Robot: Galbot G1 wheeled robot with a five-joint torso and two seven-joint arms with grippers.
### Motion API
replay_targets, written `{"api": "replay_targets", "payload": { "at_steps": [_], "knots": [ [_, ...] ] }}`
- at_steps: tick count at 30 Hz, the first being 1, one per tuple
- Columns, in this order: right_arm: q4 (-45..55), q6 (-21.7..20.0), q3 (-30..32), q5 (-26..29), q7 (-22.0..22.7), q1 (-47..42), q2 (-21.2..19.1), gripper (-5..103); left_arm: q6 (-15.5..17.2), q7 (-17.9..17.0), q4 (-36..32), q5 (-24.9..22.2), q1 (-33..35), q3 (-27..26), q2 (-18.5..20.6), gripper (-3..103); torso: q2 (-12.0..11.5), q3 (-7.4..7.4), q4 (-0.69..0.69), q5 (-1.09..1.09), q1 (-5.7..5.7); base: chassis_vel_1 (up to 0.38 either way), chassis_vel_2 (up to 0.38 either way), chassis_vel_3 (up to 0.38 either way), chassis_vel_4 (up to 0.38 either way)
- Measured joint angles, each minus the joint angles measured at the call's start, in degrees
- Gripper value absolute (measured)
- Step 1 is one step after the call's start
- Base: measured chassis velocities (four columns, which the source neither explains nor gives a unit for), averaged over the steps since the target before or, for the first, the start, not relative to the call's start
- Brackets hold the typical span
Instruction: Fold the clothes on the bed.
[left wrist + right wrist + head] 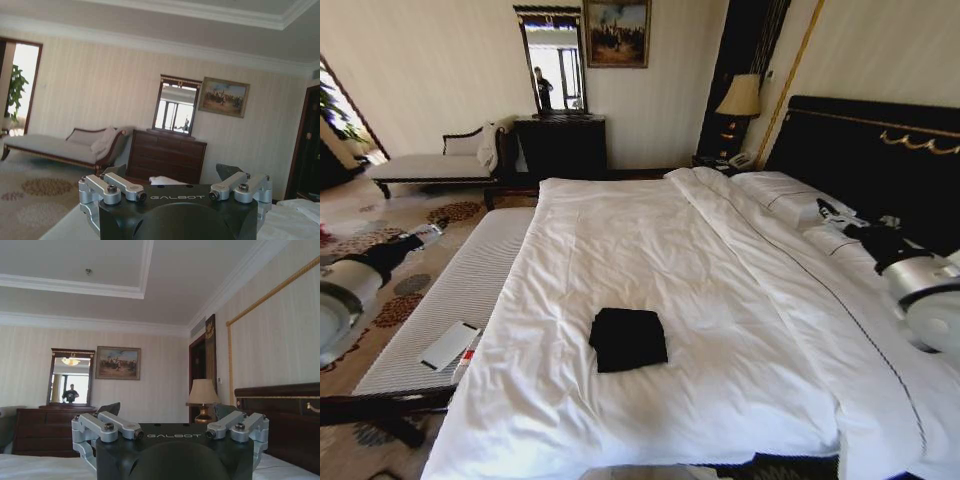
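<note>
The clothes (628, 339) lie as a compact black rectangle on the white duvet of the bed (650, 250), near its front edge and a little left of centre. My left gripper (432, 232) hangs off the bed's left side, above the carpet, far from the clothes. In its wrist view the left gripper (172, 172) is open and holds nothing, facing the far wall. My right gripper (828, 210) hovers over the pillows at the right, by the headboard. In the right wrist view the right gripper (167, 410) is open and holds nothing.
A white-cushioned bench (470, 285) runs along the bed's left side with a flat white object (448, 345) on it. Pillows (790, 195) and a dark headboard (880, 150) are at the right. A chaise (430, 165), dresser (560, 145) and lamp (740, 98) line the far wall.
</note>
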Motion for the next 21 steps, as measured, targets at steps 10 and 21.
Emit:
{"api": "replay_targets", "payload": {
  "at_steps": [10,21],
  "knots": [
    [4.92,3.01,-1.25,-7.45,0.89,-2.66,10.42,100,-4.65,0.93,-8.49,13.23,5.84,3.12,-13.01,100,-0.01,0.01,-0.01,-0.04,0.01,0.000,0.000,0.000,0.000],
    [3.55,3.91,-3.09,-9.89,0.26,-1.74,11.85,100,-5.12,1.83,-7.27,15.57,8.84,2.94,-14.74,100,-0.01,0.02,0.01,-0.04,0.03,0.000,0.000,0.000,0.000]
  ]
}}
